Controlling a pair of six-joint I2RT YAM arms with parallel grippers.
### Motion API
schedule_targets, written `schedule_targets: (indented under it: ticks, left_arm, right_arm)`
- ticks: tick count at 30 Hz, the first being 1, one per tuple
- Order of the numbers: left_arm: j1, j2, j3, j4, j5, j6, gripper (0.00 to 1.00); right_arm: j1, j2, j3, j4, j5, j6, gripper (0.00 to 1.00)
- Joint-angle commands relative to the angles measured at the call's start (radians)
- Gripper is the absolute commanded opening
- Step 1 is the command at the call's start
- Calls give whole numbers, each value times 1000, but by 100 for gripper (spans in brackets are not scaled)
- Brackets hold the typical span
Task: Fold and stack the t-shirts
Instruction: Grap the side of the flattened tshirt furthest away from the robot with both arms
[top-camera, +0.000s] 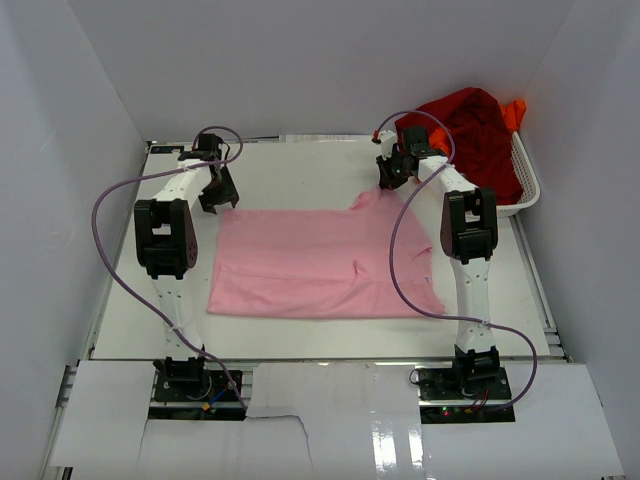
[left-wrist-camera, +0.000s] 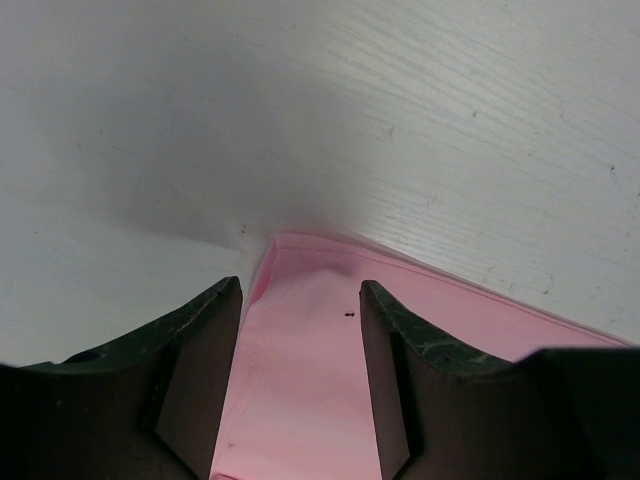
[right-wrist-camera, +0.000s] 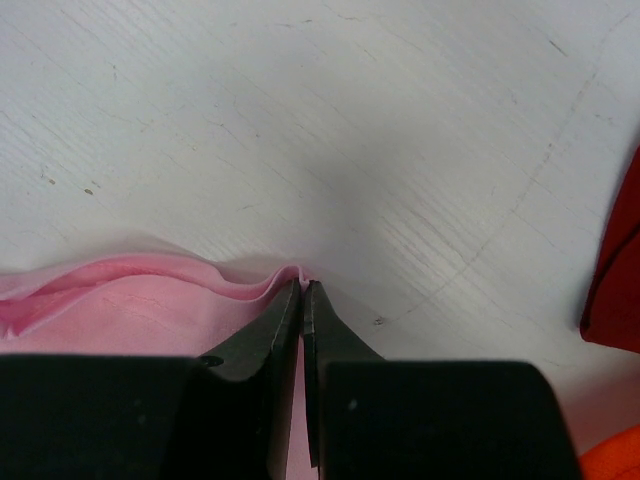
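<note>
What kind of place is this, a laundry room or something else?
Probably a robot test booth, not a laundry: white walls box in a white table, two cabled robot arms are bolted at its near edge, and a pink t-shirt lies spread between them.

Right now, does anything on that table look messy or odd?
The pink t-shirt lies flat except its far right corner, pinched by the right gripper. The dark red t-shirt and orange t-shirt sit heaped in the white basket.
</note>
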Motion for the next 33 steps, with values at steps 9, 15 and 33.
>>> schedule_targets:
  ticks: [9, 15, 33]
  left_arm:
    - [0, 16, -52, 33, 22, 3, 54]
    - [-2, 28, -39, 36, 18, 2, 21]
    - [-2, 52, 64, 5, 34, 16, 0]
  right_arm:
    - [4, -14, -36, -119, 42, 15, 8]
    - [2, -21, -36, -114, 39, 23, 8]
    - [-4, -41, 53, -105, 45, 98, 8]
